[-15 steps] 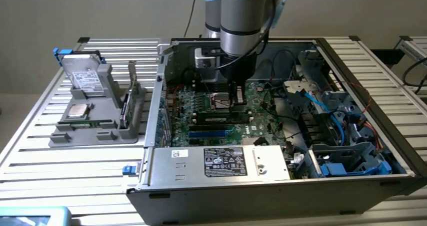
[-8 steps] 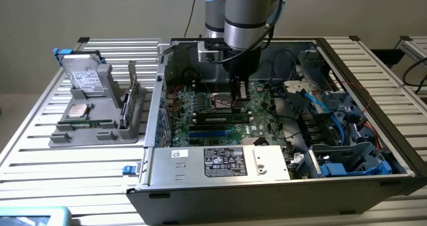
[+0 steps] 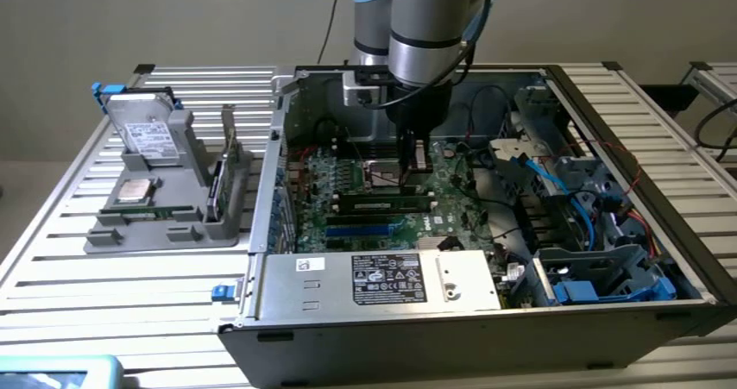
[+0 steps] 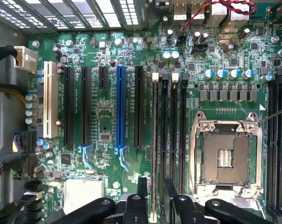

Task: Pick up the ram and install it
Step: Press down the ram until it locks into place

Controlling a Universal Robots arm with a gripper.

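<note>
Claw (image 4: 155, 184) w/ jaws apart, gripping nothing. Ram (image 4: 154, 130) sits in slot (image 4: 155, 77) just below claw, long axis running straight thru the gap btwn fingers (image 4: 142, 186).

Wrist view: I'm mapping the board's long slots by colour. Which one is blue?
The blue slot, between the short black slot and a long black one. The rest are black, bar one white slot at the row's end.

Open air above the gripper (image 4: 156, 183); case walls (image 3: 274, 182) ring it. Cables (image 3: 539, 166) crowd the exterior view's right of it; ram (image 4: 155, 140) stands between its fingers (image 4: 142, 186).
</note>
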